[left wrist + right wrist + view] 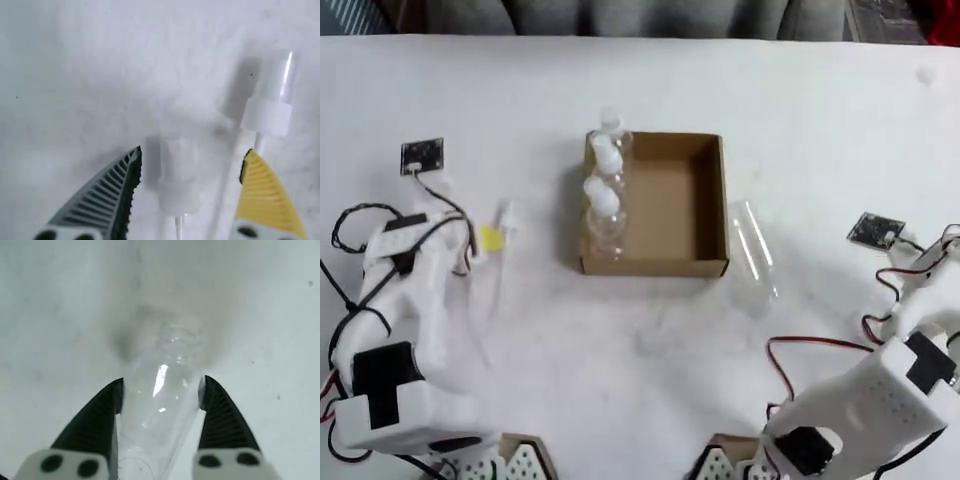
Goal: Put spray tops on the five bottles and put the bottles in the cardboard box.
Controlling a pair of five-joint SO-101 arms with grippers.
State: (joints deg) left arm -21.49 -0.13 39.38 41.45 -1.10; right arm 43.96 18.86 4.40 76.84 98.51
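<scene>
The cardboard box (705,200) stands at the table's middle, with three bottles (605,205) wearing spray tops along its left wall. A clear topless bottle (752,245) lies on its side just right of the box. Two loose spray tops lie left of the box (505,220). My left gripper (193,150) is open low over the table, and one spray top (177,175) lies between its fingers. The other spray top (267,100) lies beyond the yellow finger (265,195). My right gripper (162,381) is closed on a clear topless bottle (160,405), neck pointing away.
Small black boards with cables sit at the far left (422,155) and far right (875,230). The left arm (400,330) and the right arm (880,400) take up the near corners. The table's back edge (640,38) runs across the far side.
</scene>
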